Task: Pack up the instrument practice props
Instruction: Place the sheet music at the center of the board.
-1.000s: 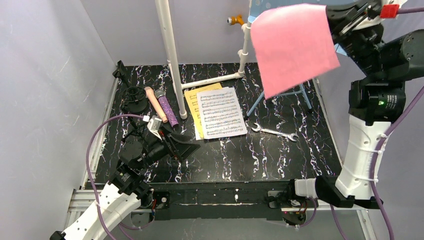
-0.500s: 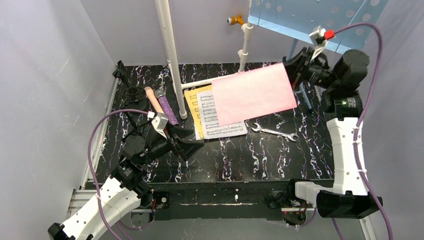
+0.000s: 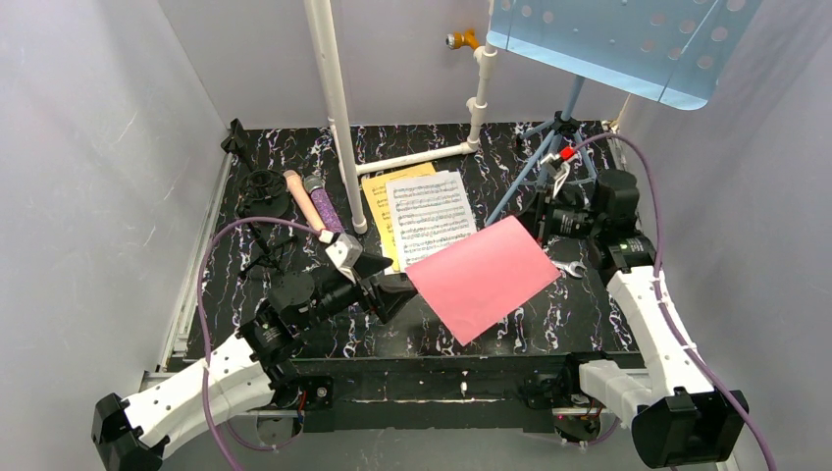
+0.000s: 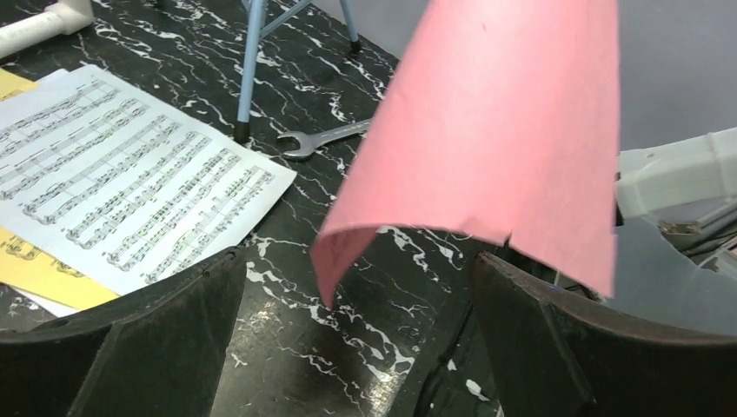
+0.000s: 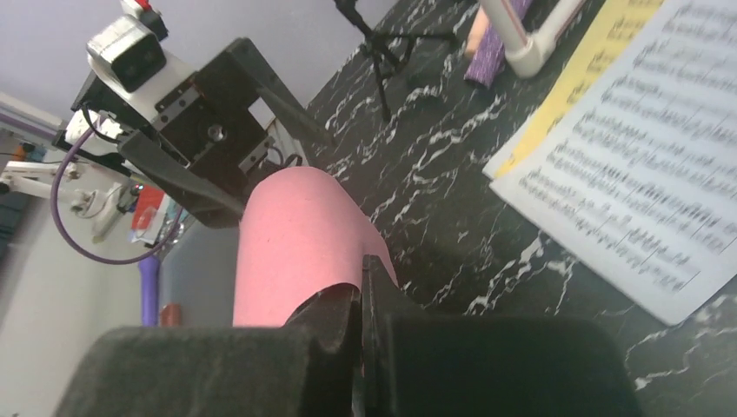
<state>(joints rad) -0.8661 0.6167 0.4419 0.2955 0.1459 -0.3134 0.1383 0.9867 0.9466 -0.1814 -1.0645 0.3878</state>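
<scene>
My right gripper (image 3: pixel 542 220) is shut on one edge of a pink page (image 3: pixel 481 277) and holds it well above the table's middle. In the right wrist view the pink page (image 5: pixel 295 243) curls out from the closed gripper (image 5: pixel 361 295). My left gripper (image 3: pixel 394 294) is open and empty, and the page's lower corner (image 4: pixel 335 269) hangs just ahead of it (image 4: pixel 365 339). A white sheet-music page (image 3: pixel 429 214) lies on a yellow page (image 3: pixel 376 196). The peach microphone (image 3: pixel 297 199), purple glitter microphone (image 3: pixel 326 208), round-base holder (image 3: pixel 263 186) and black mic tripod (image 3: pixel 260 250) lie at the left. The light-blue rack (image 3: pixel 618 44) stands back right.
White plastic pipes (image 3: pixel 334 108) stand and lie at the back middle. A silver wrench (image 3: pixel 571 267) lies right of the pink page, partly covered by it. The rack's blue tripod legs (image 3: pixel 549 147) stand by my right arm. Grey walls close three sides.
My right arm has swung down from beside the rack to well above the table, carrying the pink page forward and left. My left gripper has moved right, towards the page.
</scene>
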